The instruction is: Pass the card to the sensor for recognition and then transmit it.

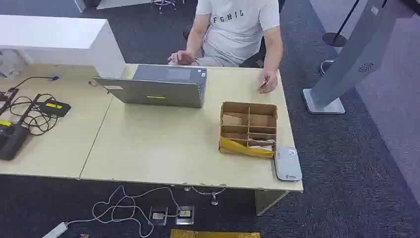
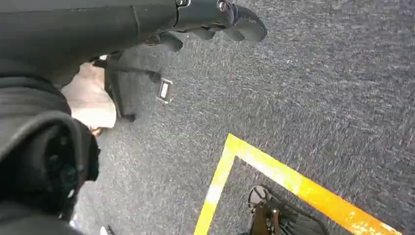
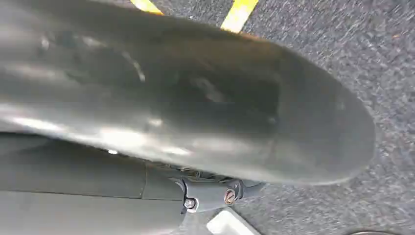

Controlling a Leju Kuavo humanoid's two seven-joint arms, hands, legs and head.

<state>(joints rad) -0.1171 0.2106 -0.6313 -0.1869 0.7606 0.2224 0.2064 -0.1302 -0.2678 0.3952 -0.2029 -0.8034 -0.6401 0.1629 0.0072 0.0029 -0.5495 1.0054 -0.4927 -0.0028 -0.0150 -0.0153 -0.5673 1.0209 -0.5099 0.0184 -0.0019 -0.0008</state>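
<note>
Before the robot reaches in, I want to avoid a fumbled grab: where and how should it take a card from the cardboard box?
Probably by the top edge, coming from above. The cardboard box is open-topped and split by dividers, so its walls block any side approach. The cards in the near right compartment, beside the sensor, seem to lean with edges up, which suits a pinch between thumb and fingers.

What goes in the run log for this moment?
left hand: hanging over carpet, holds nothing | box: on table | reader: beside box | card: not picked
</note>
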